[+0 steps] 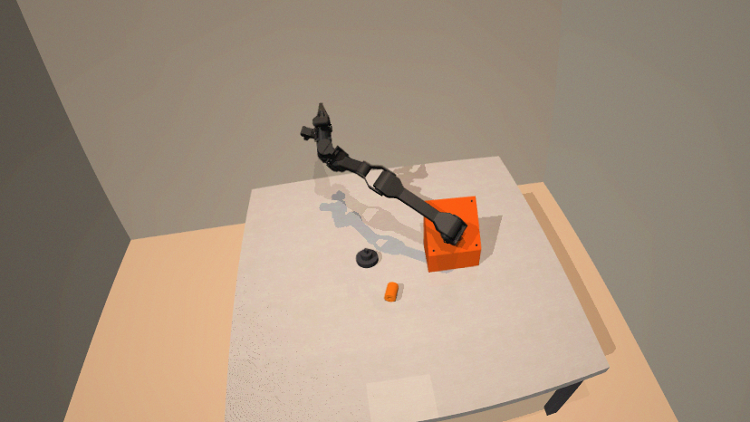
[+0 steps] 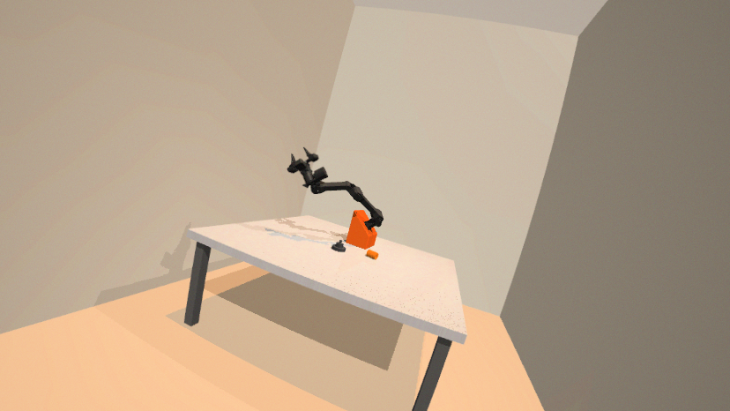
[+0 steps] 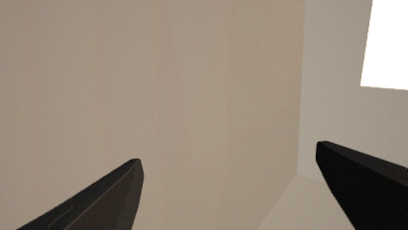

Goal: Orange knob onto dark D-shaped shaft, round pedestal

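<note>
So the black jointed metal-look arm [image 1: 414, 203] [image 2: 367, 199] stretches toward upper left, black pointed jaws [image 1: 321, 107] [image 2: 299, 154] wide open, holding nothing.

One orange knob [image 1: 391, 292] [image 2: 372, 254], seemingly one round pedestal [image 1: 367, 258] [image 2: 338, 247], one table [image 1: 314, 335] [image 2: 408, 280], one arm [image 1: 419, 205] [image 2: 334, 186], one orange block [image 1: 454, 260] [image 2: 361, 235].

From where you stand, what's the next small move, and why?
I'd probably swing the open gripper down toward the orange knob, since it lies on its side on the table, off the pedestal, while the fingers point up and away.
</note>
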Controlling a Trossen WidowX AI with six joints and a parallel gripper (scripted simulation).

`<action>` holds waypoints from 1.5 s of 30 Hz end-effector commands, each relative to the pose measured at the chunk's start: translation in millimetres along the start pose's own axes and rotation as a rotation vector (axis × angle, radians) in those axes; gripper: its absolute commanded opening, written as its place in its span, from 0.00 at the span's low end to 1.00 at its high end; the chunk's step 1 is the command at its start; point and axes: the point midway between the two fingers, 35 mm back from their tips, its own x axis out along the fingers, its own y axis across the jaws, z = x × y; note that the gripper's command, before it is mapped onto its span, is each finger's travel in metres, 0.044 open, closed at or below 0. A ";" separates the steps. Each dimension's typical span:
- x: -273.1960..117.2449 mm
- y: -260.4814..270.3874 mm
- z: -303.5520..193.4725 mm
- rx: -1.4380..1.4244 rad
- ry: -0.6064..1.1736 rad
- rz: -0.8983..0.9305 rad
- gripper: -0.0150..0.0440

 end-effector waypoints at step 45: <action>-434.3 -87.0 48.1 1.089 0.397 1.894 1.00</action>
